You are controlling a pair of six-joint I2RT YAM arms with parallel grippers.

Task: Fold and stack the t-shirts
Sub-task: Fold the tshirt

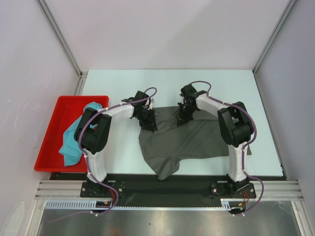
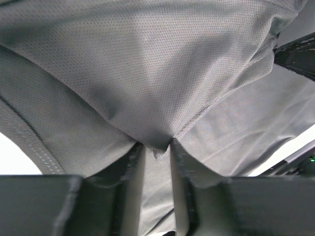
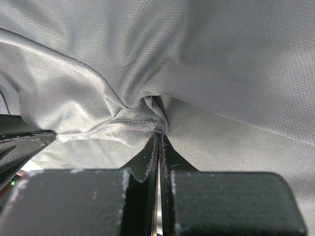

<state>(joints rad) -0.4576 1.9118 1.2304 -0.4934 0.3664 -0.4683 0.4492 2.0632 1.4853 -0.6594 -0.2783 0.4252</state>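
The dark grey t-shirt (image 1: pixel 192 140) lies mostly flat in the middle of the table, a folded-over edge between both grippers. My left gripper (image 1: pixel 149 120) is closing on that edge at the left; in the left wrist view (image 2: pixel 156 145) grey cloth (image 2: pixel 147 73) is bunched between the fingertips. My right gripper (image 1: pixel 184 114) is shut on the edge at the right; in the right wrist view (image 3: pixel 158 132) a stitched hem (image 3: pixel 123 125) is pinched at the tips. The teal t-shirt (image 1: pixel 74 137) lies crumpled in the red tray, along its right side.
The red plastic tray (image 1: pixel 51 130) sits at the table's left edge. The white table (image 1: pixel 206 83) is bounded by walls at the back and both sides. A black strip (image 1: pixel 167 184) runs along the near edge by the arm bases.
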